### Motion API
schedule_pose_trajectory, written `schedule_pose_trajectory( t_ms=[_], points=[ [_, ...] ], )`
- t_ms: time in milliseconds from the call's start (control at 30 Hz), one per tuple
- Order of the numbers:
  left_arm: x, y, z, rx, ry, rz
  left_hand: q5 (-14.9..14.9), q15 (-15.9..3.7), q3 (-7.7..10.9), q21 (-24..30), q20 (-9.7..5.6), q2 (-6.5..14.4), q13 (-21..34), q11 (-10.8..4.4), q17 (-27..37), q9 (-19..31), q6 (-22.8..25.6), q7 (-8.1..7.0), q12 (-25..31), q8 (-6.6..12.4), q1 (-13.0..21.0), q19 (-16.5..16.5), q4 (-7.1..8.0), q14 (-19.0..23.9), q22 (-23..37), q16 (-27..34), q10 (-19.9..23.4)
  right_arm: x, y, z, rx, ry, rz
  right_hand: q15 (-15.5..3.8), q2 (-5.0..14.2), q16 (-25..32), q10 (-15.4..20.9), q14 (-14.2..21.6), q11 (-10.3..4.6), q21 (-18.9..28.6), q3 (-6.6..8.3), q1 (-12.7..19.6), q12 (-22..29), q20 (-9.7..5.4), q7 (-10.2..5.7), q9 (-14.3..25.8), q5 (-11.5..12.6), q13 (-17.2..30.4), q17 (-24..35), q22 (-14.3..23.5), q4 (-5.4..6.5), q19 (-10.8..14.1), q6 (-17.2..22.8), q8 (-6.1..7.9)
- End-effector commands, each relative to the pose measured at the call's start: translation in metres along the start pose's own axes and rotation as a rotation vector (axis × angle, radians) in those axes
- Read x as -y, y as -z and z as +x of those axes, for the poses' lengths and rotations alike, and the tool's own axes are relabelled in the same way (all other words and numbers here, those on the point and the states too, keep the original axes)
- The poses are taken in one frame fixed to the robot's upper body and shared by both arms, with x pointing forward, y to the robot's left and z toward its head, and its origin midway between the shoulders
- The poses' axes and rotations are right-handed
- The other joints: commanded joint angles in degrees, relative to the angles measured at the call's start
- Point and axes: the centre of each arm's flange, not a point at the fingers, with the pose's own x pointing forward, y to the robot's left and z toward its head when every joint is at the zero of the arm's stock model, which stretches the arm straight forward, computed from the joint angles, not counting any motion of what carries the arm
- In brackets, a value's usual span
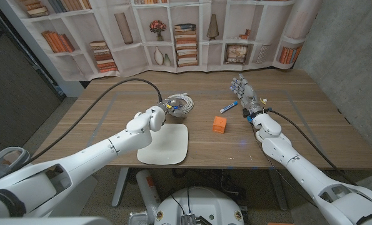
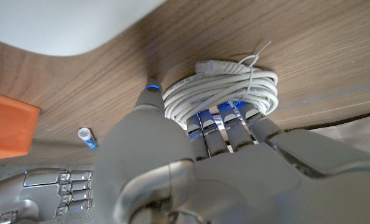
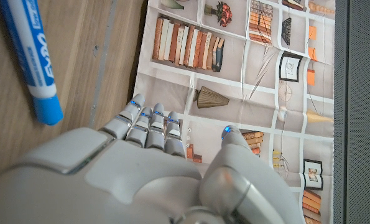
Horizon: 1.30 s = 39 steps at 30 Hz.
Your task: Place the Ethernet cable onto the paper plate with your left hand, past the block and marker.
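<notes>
Neatly coiled white Ethernet cable (image 2: 225, 87), zip-tied.

plate (image 1: 167, 147) just beside cable (image 1: 180, 102), bare wood between | block (image 1: 219, 124), marker (image 1: 229, 107) well right

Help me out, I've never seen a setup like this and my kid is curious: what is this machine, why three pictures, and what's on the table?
It is a two-armed robot with human-like hands at a wooden table. The wide picture comes from a camera on its head; the other two come from cameras on each wrist, looking along the hand.

On the table lie a white paper plate, a coiled Ethernet cable, an orange block and a blue marker.

The left hand is at the cable, fingers reaching into the coil; whether it grips yet is unclear. The right hand holds nothing, fingers apart, beside the marker.
</notes>
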Motion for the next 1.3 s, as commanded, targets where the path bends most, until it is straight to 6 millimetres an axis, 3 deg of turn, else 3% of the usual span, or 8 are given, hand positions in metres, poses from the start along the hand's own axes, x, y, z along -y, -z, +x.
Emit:
schedule_pose_trajectory(
  t_ms=[33,100,500,600,633,667,1300],
  points=[
    [0.001,0.0,-0.002,-0.032,-0.047,-0.018,-2.7,-5.45,1.59,1.2,-1.37,0.9,0.2,-0.49,0.1,0.3,3.3,-0.44,0.6,0.97,3.1,3.2,-0.05,4.1,0.3,0.8,3.6,0.0,0.001,-0.001,0.002,0.0,0.001,0.2,0.44,-0.2,0.3,0.2,0.01,-0.1,0.05,-0.1,-0.2,-0.31,0.18,0.3,-0.1,0.2,0.2,0.3,-0.44,0.4,0.5,-0.11],
    [0.002,0.001,-0.002,-0.028,-0.046,-0.025,-4.0,-5.62,2.21,1.5,-1.54,1.2,0.2,-1.71,0.1,0.3,5.0,-0.59,0.5,1.25,4.3,4.3,-0.03,5.9,0.3,0.8,5.1,0.0,0.001,-0.001,0.001,0.0,0.001,0.21,0.44,-0.2,0.3,0.2,-0.03,-0.2,0.04,-0.1,-0.2,-0.28,0.19,0.3,-0.1,0.2,0.2,0.3,-0.44,0.4,0.5,-0.11],
    [0.002,0.001,-0.003,-0.031,-0.075,-0.043,-6.5,-7.52,4.65,3.4,-1.99,2.3,0.3,-1.83,0.1,0.3,9.5,-0.62,0.1,1.84,8.2,9.0,-0.2,11.6,0.4,0.8,9.8,0.0,0.002,-0.004,-0.003,0.001,0.002,0.18,0.48,-0.1,0.3,0.3,-0.17,-0.3,0.02,-0.2,-0.3,-0.26,0.14,0.3,-0.1,0.2,0.2,0.3,-0.49,0.5,0.5,-0.12],
    [0.001,0.001,-0.004,-0.034,-0.084,-0.043,-6.6,-7.59,5.31,3.6,-1.94,2.6,0.3,-1.58,0.1,0.3,10.1,-0.79,0.1,1.89,9.3,9.4,-0.41,12.2,0.4,0.6,10.5,0.0,0.001,-0.005,-0.003,0.0,0.0,0.16,0.49,-0.2,0.4,0.3,-0.05,-0.4,0.01,-0.2,-0.2,-0.27,0.17,0.3,-0.1,0.2,0.2,0.3,-0.5,0.5,0.5,-0.11],
    [0.0,0.0,-0.004,-0.035,-0.085,-0.045,-6.7,-7.7,5.64,3.6,-1.85,2.6,0.3,0.09,0.1,0.3,10.2,-0.84,-0.1,1.77,9.8,9.3,-0.39,12.4,0.5,0.4,10.7,0.0,0.001,-0.005,-0.003,-0.001,-0.001,0.15,0.49,-0.2,0.4,0.3,-0.05,-0.4,0.01,-0.2,-0.2,-0.26,0.16,0.3,-0.1,0.2,0.2,0.3,-0.51,0.5,0.5,-0.11],
    [-0.001,0.0,-0.005,-0.038,-0.091,-0.041,-6.8,-7.7,5.77,3.7,-2.02,2.6,0.3,0.65,0.1,0.3,10.3,-0.69,-0.2,1.72,10.0,9.5,-0.33,12.4,0.5,0.3,10.7,-0.001,0.0,-0.005,-0.002,-0.002,-0.001,0.14,0.49,-0.2,0.4,0.3,-0.09,-0.4,0.01,-0.2,-0.2,-0.27,0.17,0.3,-0.1,0.2,0.2,0.3,-0.51,0.5,0.5,-0.12],
    [-0.011,0.0,-0.012,-0.043,-0.126,-0.043,-7.1,-7.41,6.17,3.9,-1.97,2.5,0.4,1.25,0.2,0.3,10.7,-0.38,-0.7,1.43,10.2,9.6,0.23,12.9,0.5,-0.1,10.9,0.001,-0.001,-0.008,0.001,-0.001,0.003,0.08,0.54,-0.1,0.4,0.4,-0.09,-0.7,-0.02,-0.3,-0.3,-0.32,0.26,0.3,-0.1,0.2,0.2,0.3,-0.6,0.8,0.6,-0.11]
  ],
)
